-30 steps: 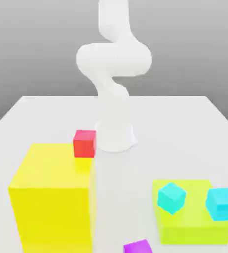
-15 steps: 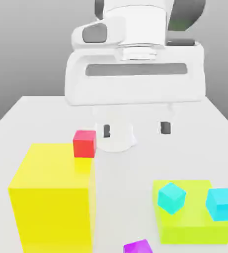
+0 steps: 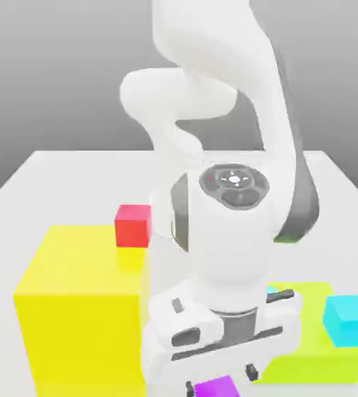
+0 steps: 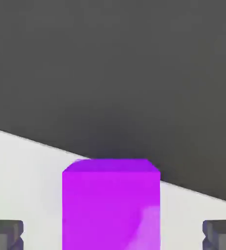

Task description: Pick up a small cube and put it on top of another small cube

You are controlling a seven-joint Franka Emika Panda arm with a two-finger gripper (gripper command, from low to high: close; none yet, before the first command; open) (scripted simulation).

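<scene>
**Gripper wide open over purple cube**

Ext. view: white Panda arm (image 3: 213,101) bent fwd & down toward the near table edge, wrist over the low centre of the shot. Gripper (image 3: 219,378) pointed down, jaws spread wide, nothing held. Purple cube (image 3: 218,387) sat on the white table (image 3: 58,178) at the very bottom of the ext. view, directly beneath the gripper, between the two dark fingertips (image 3: 189,385).

Hand view: purple cube (image 4: 111,205) centred between the fingertips (image 4: 6,233), clear gap on both sides, no contact w/ either pad. Cube rested on the white tabletop (image 4: 22,171) near its edge, dark floor beyond.

Other items, ext. view:
- Big yellow block (image 3: 81,310) on the ext. view's left, near front.
- Small red cube (image 3: 132,225) on top of the yellow block's far corner.
- Lime-green flat slab (image 3: 321,360) on the ext. view's right, partly hidden by the hand.
- Square-facing cyan cube (image 3: 349,319) on that slab's right end.
- Second cyan cube (image 3: 273,289) also on the slab, only a sliver peeking past the wrist; orientation not readable.

Purple cube & cyan cubes apart; nothing stacked yet.
</scene>
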